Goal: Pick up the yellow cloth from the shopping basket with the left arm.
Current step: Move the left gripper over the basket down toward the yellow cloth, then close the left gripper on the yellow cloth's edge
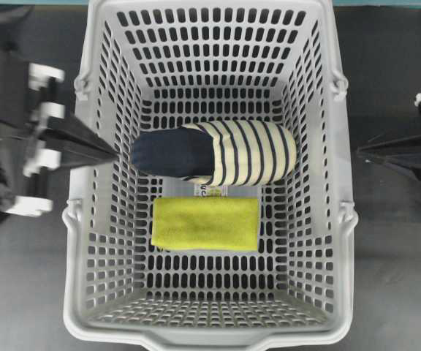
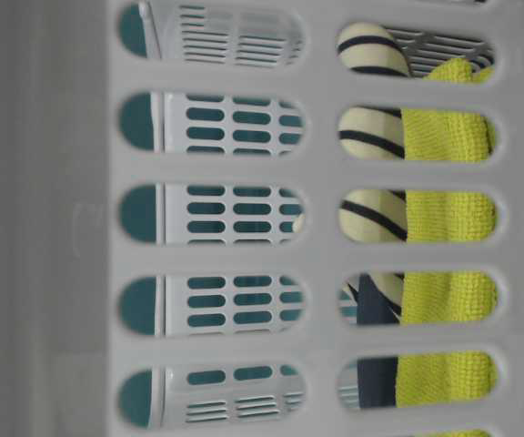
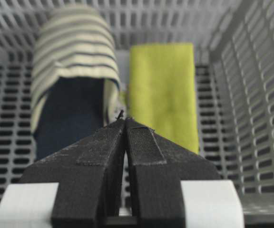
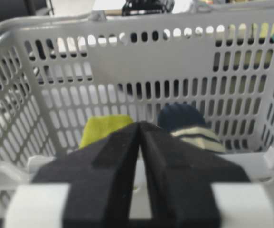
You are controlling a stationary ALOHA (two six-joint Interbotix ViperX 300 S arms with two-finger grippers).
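Inside the shopping basket, the cloth lies just beside the slipper; one gripper sits over the basket's left rim, another outside its right.

Even, bright overhead light is falling across the basket in the overhead view, leaving only soft shadow under the slipper, while the left arm is showing slight blur. In the table-level view the near basket wall is sitting out of focus and washed pale, with the yellow cloth reading sharper through the slots. In both wrist views the grippers are appearing soft at close range, and daylight glare is bleeding through the top slots in the right one.
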